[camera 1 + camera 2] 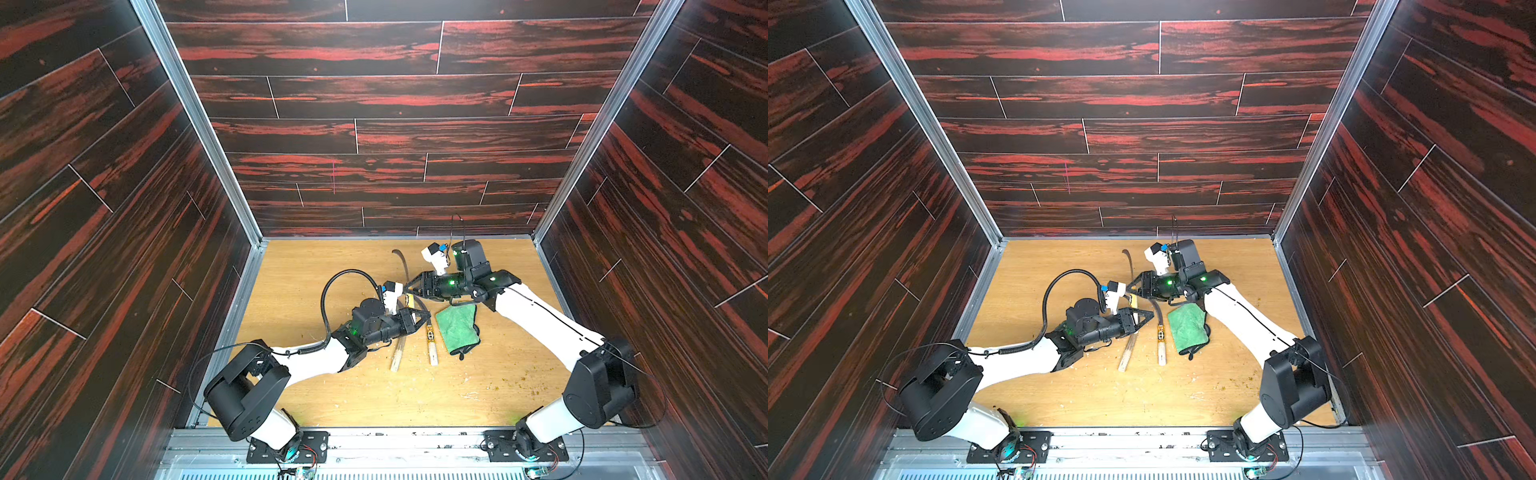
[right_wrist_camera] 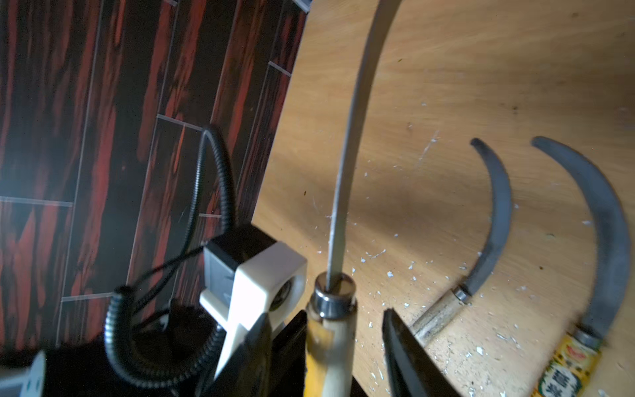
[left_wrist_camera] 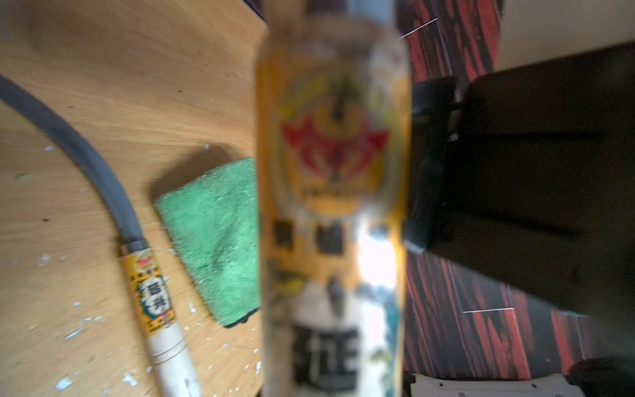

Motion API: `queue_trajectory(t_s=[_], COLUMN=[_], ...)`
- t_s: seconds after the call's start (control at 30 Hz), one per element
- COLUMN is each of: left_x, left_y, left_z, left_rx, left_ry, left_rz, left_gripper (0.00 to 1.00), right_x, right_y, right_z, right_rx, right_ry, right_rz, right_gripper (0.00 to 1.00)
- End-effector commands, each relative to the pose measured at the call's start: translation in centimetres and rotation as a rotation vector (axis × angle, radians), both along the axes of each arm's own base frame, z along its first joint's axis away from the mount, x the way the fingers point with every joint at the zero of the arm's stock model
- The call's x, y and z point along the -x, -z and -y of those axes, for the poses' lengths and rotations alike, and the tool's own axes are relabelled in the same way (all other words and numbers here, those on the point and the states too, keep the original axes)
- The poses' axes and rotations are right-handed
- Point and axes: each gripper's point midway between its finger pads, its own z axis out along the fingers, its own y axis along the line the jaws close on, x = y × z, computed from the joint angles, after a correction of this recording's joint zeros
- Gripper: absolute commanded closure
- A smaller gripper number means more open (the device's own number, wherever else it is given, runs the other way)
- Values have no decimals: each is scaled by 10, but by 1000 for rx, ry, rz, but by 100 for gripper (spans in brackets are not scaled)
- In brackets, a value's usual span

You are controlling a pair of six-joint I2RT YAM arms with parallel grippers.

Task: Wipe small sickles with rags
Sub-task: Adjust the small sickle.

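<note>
One small sickle (image 1: 402, 266) is held upright off the table, its blade pointing toward the back wall. My left gripper (image 1: 417, 318) is shut on its yellow-labelled handle (image 3: 333, 206), which fills the left wrist view as a blur. My right gripper (image 2: 343, 316) stands open round the same handle just below the metal ferrule; neither finger is against it. Two more small sickles lie on the table: a plain-handled one (image 1: 397, 353) and a labelled one (image 1: 431, 336). The green rag (image 1: 457, 330) lies folded beside them, under the right arm.
The wooden table (image 1: 332, 395) is boxed in by dark red plank walls on three sides. White flecks and small debris are scattered over it. The left wrist camera (image 2: 254, 285) and its ribbed cable sit close beside the right gripper.
</note>
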Motion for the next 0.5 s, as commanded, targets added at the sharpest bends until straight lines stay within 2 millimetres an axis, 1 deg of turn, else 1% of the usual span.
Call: queue_trajectory(t_s=[0.0, 0.03, 0.07, 0.13, 0.17, 0.23, 0.3, 0.4, 0.47], left_x=[3, 4, 4, 7, 9, 13, 16, 19, 20], left_y=[-7, -5, -1, 4, 7, 10, 10, 8, 6], left_z=[-7, -9, -12, -19, -23, -32, -41, -48, -51], left_rx=[-29, -41, -57, -87, -101, -121, -125, -119, -117], left_ry=[-14, -17, -23, -33, -37, -50, -60, -68, -67], left_rz=[47, 45, 39, 36, 36, 36, 42, 51, 53], left_gripper=[100, 100, 100, 100, 100, 100, 100, 100, 100], right_x=[1, 1, -2, -3, -2, 0, 4, 12, 14], right_y=[-14, -13, -9, 1, 11, 36, 66, 103, 124], right_z=[17, 21, 30, 48, 61, 87, 110, 131, 139], right_rx=[84, 108, 162, 262, 327, 460, 567, 662, 705], right_ry=[45, 57, 91, 135, 157, 198, 217, 227, 232], right_rz=[70, 74, 84, 89, 78, 42, -27, -110, -156], right_gripper=[41, 41, 40, 40, 39, 38, 38, 37, 36])
